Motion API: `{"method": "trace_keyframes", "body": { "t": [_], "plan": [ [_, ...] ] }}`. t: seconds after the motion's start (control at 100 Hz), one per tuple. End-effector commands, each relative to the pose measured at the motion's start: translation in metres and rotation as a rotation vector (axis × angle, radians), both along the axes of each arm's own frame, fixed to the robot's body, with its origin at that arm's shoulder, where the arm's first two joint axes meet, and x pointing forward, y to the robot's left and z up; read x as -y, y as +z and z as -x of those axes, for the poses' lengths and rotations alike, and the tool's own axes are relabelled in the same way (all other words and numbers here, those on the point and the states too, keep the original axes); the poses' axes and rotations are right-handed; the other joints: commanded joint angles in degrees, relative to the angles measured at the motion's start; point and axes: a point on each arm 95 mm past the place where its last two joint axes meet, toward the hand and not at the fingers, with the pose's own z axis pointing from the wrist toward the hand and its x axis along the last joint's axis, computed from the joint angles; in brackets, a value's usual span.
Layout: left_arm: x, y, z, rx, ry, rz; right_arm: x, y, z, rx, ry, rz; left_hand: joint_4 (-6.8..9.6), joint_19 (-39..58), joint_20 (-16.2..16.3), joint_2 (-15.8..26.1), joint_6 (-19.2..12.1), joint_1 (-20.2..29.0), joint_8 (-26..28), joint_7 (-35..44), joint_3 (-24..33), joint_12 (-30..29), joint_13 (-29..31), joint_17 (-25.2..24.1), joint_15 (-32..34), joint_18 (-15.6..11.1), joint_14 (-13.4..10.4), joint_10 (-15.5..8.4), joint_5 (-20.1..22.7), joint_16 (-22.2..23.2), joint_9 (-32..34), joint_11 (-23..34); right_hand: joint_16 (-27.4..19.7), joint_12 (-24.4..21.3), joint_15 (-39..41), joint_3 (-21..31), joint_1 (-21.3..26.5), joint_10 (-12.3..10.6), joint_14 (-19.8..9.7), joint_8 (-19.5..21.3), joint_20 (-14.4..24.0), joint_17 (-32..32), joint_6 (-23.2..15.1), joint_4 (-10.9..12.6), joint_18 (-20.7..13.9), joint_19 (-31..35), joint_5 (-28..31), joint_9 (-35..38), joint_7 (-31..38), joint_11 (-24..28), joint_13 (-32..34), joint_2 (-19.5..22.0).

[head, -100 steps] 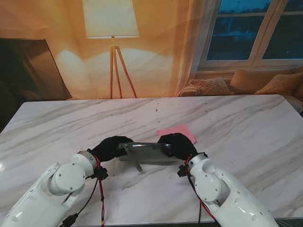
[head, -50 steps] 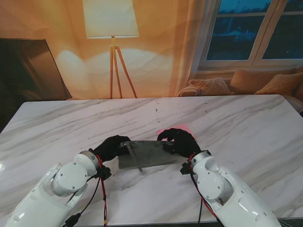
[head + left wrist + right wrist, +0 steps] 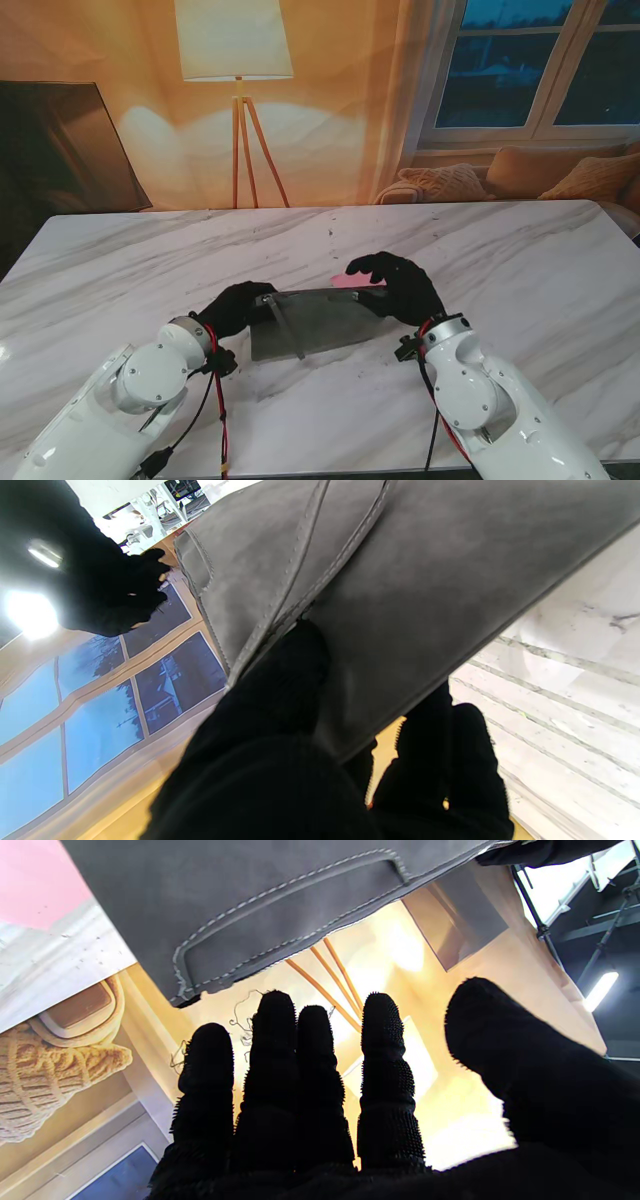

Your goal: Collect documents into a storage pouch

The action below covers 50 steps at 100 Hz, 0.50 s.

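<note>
Left robot hand (image 3: 238, 308) pinches the soft, floppy grey pouch (image 3: 310, 322) by its edge; right robot hand (image 3: 398, 284) hovers spread beside the thin pink document (image 3: 352, 282).

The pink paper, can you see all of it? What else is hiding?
- Pink paper: stand view, mostly hidden behind the grey pouch and right hand.
- Pouch's inside: not shown in any view.
- Left hand: its fingertips are tucked under the pouch in the stand view.
</note>
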Motion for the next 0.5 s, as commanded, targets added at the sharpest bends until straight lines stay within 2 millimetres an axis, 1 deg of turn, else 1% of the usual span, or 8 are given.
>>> {"method": "trace_keyframes", "body": {
  "t": [0.0, 0.05, 0.13, 0.25, 0.35, 0.49],
  "plan": [
    [0.005, 0.003, 0.000, 0.010, -0.008, 0.008, -0.004, -0.001, 0.008, -0.019, 0.038, -0.005, 1.89, 1.8, -0.4, 4.1, -0.4, 4.9, 2.9, 7.8, -1.0, 3.5, 1.1, -1.0, 0.9, -1.7, 1.2, 0.6, 0.6, 0.8, 2.3, 5.6, 2.6, 2.4, 4.2, 0.6, -2.4, 0.0, -0.7, 0.7, 1.9, 1.3, 0.8, 2.4, -0.9, 3.0, 1.3, 2.3, 0.0, 2.2, 2.1, 1.2],
    [0.006, 0.004, -0.001, 0.019, -0.004, 0.010, -0.006, -0.001, 0.012, -0.031, 0.054, -0.017, 1.86, 2.3, -0.3, 3.9, -0.2, 4.9, 2.4, 7.6, -1.0, 3.4, 1.3, -0.9, 1.0, -1.6, 1.3, 0.7, 0.6, 0.9, 2.5, 5.6, 4.5, 4.3, 7.7, 0.2, -3.0, 0.1, -0.5, 1.1, 2.5, 2.7, 1.4, 2.5, -0.5, 5.3, 2.5, 5.2, 0.6, 3.9, 4.1, 1.6],
    [0.008, 0.006, -0.001, 0.031, -0.001, 0.012, -0.010, -0.002, 0.019, -0.061, 0.086, -0.037, 1.75, 3.3, -0.2, 3.6, 0.1, 4.8, 1.6, 7.7, -0.7, 3.2, 1.4, -1.0, 1.3, -1.6, 1.5, 1.0, 0.7, 0.9, 2.7, 5.8, 6.4, 6.2, 11.0, -0.4, -2.8, 0.6, 0.0, 1.5, 2.9, 3.8, 1.6, 2.5, -0.1, 7.6, 4.2, 7.6, 1.2, 4.8, 5.6, 2.6],
    [0.011, 0.009, -0.002, 0.047, 0.005, 0.019, -0.018, -0.007, 0.026, -0.104, 0.130, -0.047, 1.56, 5.0, -0.1, 3.1, 0.5, 4.6, 1.0, 8.2, -0.1, 3.2, 1.6, -1.1, 2.0, -1.6, 1.9, 1.3, 0.6, 1.2, 2.9, 6.4, 7.4, 7.3, 13.1, -0.5, -2.6, 1.1, 0.7, 1.7, 3.3, 5.3, 1.9, 2.6, 0.4, 10.0, 5.7, 10.4, 1.2, 5.2, 7.8, 2.8],
    [0.014, 0.011, -0.003, 0.056, 0.002, 0.027, -0.026, -0.014, 0.030, -0.152, 0.163, -0.048, 1.54, 5.4, -0.2, 3.0, 0.6, 4.6, 0.9, 8.4, 0.2, 3.2, 1.6, -1.1, 2.2, -1.6, 2.0, 1.3, 0.6, 1.3, 3.0, 6.7, 7.7, 7.7, 13.8, -0.2, -2.9, 1.3, 1.2, 1.6, 3.3, 5.9, 1.8, 2.6, 0.8, 11.2, 5.1, 11.5, 0.5, 5.1, 8.7, 2.5],
    [0.019, 0.014, -0.003, 0.068, -0.004, 0.039, -0.036, -0.025, 0.033, -0.241, 0.191, -0.051, 1.46, 6.0, -0.3, 3.0, 0.4, 4.4, 1.5, 9.2, 0.6, 3.2, 1.7, -1.1, 2.4, -1.5, 2.1, 1.2, 0.5, 1.3, 3.0, 7.1, 7.8, 8.1, 14.3, -0.1, -3.5, 1.7, 1.8, 0.4, 3.2, 5.6, 2.0, 2.7, 1.2, 12.3, 2.0, 12.3, -2.3, 4.9, 9.0, 2.2]
  ]
}}
